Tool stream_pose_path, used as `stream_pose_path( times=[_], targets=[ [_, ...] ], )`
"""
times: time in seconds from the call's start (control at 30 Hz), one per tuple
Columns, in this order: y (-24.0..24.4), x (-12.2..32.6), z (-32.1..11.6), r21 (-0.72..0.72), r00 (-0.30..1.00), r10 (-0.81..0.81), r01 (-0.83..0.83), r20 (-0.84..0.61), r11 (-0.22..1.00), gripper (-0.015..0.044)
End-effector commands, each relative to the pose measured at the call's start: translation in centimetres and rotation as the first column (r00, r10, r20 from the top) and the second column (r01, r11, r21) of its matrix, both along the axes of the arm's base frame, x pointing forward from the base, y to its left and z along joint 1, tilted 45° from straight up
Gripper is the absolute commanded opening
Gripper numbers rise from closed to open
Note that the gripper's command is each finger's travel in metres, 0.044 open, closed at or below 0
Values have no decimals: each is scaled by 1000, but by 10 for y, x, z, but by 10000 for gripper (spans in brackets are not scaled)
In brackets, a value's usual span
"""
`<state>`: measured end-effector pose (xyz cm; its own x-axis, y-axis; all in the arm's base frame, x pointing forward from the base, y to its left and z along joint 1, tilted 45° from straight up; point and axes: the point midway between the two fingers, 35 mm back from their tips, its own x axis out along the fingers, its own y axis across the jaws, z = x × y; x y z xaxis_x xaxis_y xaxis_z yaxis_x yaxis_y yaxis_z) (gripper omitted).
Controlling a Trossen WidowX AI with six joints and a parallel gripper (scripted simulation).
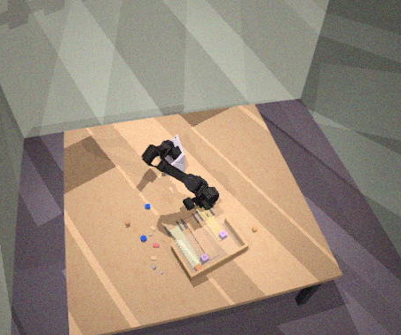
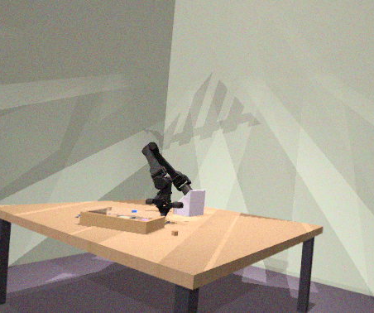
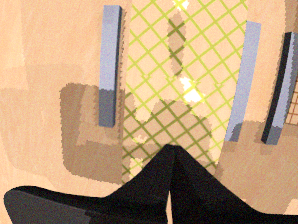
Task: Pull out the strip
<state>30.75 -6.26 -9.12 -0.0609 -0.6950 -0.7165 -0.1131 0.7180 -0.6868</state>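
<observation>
Strip with yellow lattice lies directly beneath closed end effector.

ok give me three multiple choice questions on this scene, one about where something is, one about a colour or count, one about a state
1. Where does the gripper sit relative to the wooden tray?
A. at the tray end nearest the robot base
B. beyond the tray's far end
C. over the blue discs on the table

2. How many lilac cubes lie inside the tray?
A. none
B. two
C. four

3. What state are the gripper's fingers in?
A. spread wide
C. shut on a cube
B. shut together

Answers:
1 A, the top view shows the gripper just at the tray's near end, over the strip ends.
2 B, one cube lies mid-tray and another near the far wall.
3 B, the wrist view shows the two black fingers meeting in a thin seam over the yellow lattice strip, and no cube shows there.
</observation>
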Motion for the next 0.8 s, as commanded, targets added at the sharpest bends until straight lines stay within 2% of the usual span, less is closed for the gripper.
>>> stream_pose_path(
  times=[0.0,0.77],
  targets=[
    [-4,-18,-3,-5,999,-11,11,-32,1000,0],
    [-5,-45,2,-5,999,-11,11,-33,1000,0]
  ],
)
